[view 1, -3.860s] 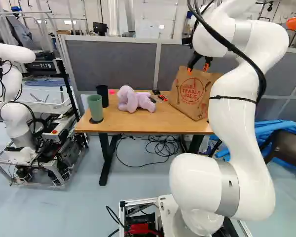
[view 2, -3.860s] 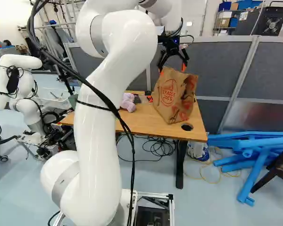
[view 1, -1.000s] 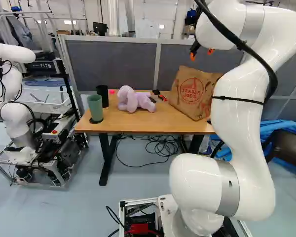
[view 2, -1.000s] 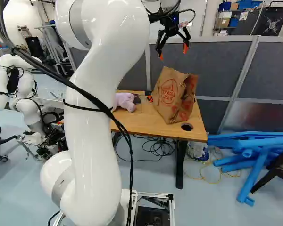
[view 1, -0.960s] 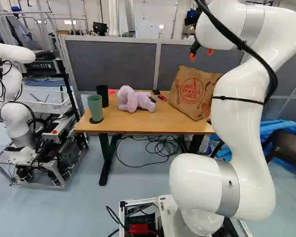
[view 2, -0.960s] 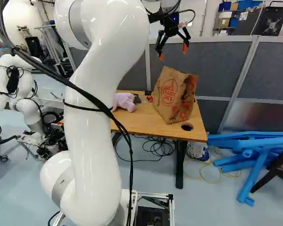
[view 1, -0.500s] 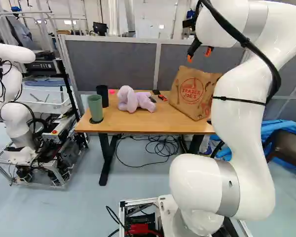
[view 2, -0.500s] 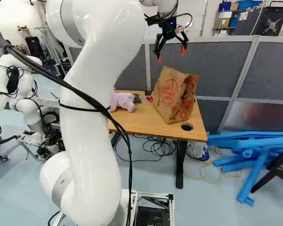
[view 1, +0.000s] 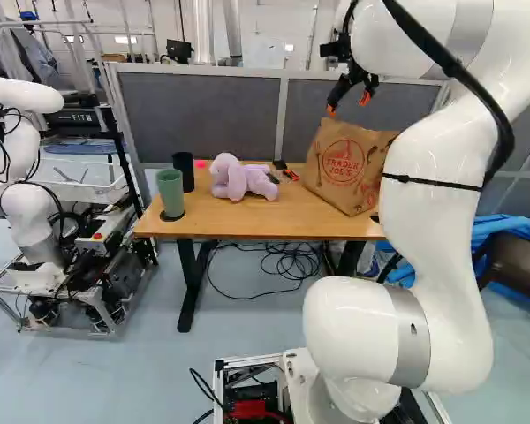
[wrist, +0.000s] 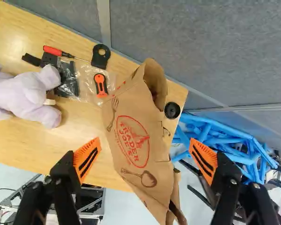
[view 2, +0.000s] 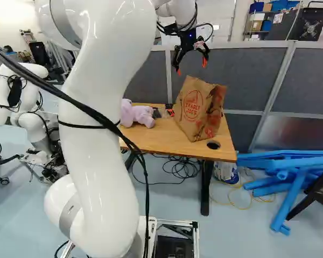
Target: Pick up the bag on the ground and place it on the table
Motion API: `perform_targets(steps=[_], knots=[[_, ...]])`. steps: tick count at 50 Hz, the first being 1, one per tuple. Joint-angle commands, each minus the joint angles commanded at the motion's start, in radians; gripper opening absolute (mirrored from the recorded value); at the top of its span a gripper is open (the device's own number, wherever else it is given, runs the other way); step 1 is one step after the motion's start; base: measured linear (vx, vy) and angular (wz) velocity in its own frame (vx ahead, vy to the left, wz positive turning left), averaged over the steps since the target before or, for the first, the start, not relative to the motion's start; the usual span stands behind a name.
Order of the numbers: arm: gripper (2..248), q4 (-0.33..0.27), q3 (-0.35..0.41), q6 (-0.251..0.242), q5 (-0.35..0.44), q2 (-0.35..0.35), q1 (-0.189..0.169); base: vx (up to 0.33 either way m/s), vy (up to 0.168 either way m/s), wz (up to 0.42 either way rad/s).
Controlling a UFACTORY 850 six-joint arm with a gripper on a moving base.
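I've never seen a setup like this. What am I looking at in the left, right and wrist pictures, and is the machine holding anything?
The machine is one white robot arm ending in a black two-fingered hand. The left and right base views come from cameras behind the arm, one to each side, looking ahead; the wrist view looks along the hand. On the wooden table are a brown paper bag, a purple plush toy, a green cup, a black cup and a red-handled screwdriver, among other small items. The hand is open above the bag and holds nothing. The white arm at the left of the left base view is another robot.
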Motion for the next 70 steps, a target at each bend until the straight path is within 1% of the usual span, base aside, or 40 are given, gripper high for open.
perform_targets(steps=[16, 32, 70], knots=[[247, 0.001, 0.144, 0.051, 0.152, 0.057, 0.028, 0.0, 0.0, 0.0], [247, 0.003, 0.316, 0.112, 0.333, 0.124, 0.061, 0.0, 0.0, 0.0], [247, 0.008, 0.808, 0.288, 0.853, 0.319, 0.157, 0.0, 0.0, 0.0]])
